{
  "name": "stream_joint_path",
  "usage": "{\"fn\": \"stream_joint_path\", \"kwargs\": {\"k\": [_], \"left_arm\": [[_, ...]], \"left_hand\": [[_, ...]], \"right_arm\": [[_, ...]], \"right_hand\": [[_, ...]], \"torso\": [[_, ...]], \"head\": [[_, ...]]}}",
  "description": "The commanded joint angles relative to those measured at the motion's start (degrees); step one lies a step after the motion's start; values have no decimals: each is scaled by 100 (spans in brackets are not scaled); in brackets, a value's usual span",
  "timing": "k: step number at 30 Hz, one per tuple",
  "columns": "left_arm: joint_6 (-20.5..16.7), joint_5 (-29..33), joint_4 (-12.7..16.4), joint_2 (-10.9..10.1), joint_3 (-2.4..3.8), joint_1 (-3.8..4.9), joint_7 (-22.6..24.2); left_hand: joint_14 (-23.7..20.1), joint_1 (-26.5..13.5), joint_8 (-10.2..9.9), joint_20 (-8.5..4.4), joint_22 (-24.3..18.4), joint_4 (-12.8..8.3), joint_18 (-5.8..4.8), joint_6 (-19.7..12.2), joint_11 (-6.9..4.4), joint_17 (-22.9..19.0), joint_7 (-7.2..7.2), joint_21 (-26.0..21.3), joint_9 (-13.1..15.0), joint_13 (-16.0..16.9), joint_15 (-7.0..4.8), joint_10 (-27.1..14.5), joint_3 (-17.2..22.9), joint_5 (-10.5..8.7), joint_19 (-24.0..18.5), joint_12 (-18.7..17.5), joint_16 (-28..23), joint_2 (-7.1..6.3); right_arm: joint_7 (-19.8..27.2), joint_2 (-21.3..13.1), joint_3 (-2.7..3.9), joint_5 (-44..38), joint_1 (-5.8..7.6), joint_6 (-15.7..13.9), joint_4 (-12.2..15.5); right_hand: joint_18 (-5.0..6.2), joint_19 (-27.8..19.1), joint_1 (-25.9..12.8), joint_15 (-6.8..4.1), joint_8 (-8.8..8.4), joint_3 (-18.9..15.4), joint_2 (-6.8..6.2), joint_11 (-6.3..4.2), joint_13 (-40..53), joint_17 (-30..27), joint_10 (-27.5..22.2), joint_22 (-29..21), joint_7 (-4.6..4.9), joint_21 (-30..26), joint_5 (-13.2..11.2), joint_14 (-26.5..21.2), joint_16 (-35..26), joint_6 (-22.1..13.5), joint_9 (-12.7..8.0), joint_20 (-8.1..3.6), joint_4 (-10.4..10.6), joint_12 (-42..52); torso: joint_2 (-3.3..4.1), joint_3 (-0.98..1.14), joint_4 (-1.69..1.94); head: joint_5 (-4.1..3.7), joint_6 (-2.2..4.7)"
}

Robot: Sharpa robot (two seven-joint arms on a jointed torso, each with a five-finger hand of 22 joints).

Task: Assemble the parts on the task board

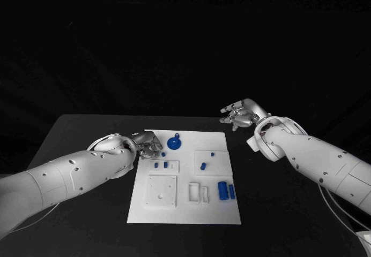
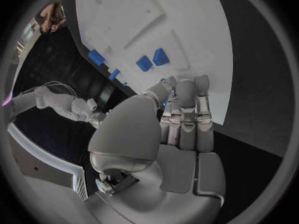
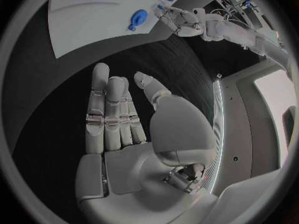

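Left hand perhaps touching task board

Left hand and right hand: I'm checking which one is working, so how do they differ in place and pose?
The left hand is at the task board's left edge, fingers reaching toward the small blue parts; the right hand is over the bare black table, off the board's far right corner. The left hand's fingers bend forward together; the right hand's are bent too, hand only part open. Both appear to hold nothing.
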Motion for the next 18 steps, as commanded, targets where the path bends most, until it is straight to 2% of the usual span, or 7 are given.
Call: {"fn": "stream_joint_path", "kwargs": {"k": [1,3,8,12,16,17,18], "left_arm": [[-423,353,-1,-64,11,10,188],[-593,629,-5,-121,24,41,303],[-812,1744,55,-315,86,185,644],[-918,2947,189,-489,112,329,869],[-1020,4182,457,-693,120,446,1066],[-1035,4452,544,-748,121,468,1122],[-1045,4688,634,-803,122,485,1183]], "left_hand": [[-134,10,36,14,115,2,89,312,68,-75,141,-66,13,0,37,-96,68,28,-133,20,-180,-57],[-406,-1,32,73,81,-12,84,503,118,-227,164,-230,15,-4,85,-228,85,19,-399,10,-548,-103],[-668,-122,33,184,-242,81,-18,586,152,-682,157,-793,20,-3,172,-311,-108,-16,-767,12,-1640,-181],[-569,-68,33,260,-747,129,-109,576,192,-1076,190,-1398,19,-2,254,-319,-327,-14,-836,17,-2750,-99],[-974,-100,24,465,-1198,190,-193,472,303,-1465,227,-1960,14,-7,499,-569,-272,15,-1259,12,-3874,-43],[-743,-111,47,555,-1551,234,-145,450,334,-1623,246,-1955,23,-4,555,-630,-256,15,-1296,17,-4470,-11],[-798,-104,28,587,-1675,228,-155,425,349,-1660,241,-1979,15,-8,596,-676,-261,16,-1366,12,-4688,-40]], "right_arm": [[-62,-9,2,-257,-8,526,12],[-90,-11,1,-427,-11,729,24],[-138,-3,-6,-1107,-37,1135,93],[-163,11,-16,-1836,-93,1282,180],[-229,31,-58,-2609,-161,1333,281],[-260,36,-82,-2799,-177,1332,309],[-292,40,-108,-2983,-191,1330,336]], "right_hand": [[-6,118,-55,58,13,116,37,57,-772,23,285,31,41,1,-88,-9,24,71,-4,22,-59,-935],[59,159,-84,93,2,169,49,133,-1346,40,482,81,52,55,-182,35,74,135,-10,52,-114,-1590],[159,222,-122,161,27,357,82,319,-1672,94,103,173,43,174,-377,135,207,364,5,103,-178,-2229],[249,224,-155,196,23,489,55,369,-1679,149,-110,314,22,389,-458,211,359,461,3,163,-229,-2237],[273,223,-158,210,25,521,30,384,-1682,145,-180,371,17,514,-516,263,420,463,2,182,-233,-2246],[279,219,-156,208,24,528,23,382,-1683,139,-166,377,19,541,-530,268,425,460,2,186,-230,-2249],[279,220,-156,207,24,530,17,375,-1682,136,-133,377,20,552,-539,274,430,456,1,186,-228,-2248]], "torso": [[-6,-2,5],[-11,1,6],[-8,-4,7],[-11,-6,15],[-9,-9,19],[-9,-11,19],[-11,-13,24]], "head": [[-30,27],[-51,40],[-74,84],[-81,105],[-99,127],[-102,133],[-109,142]]}}
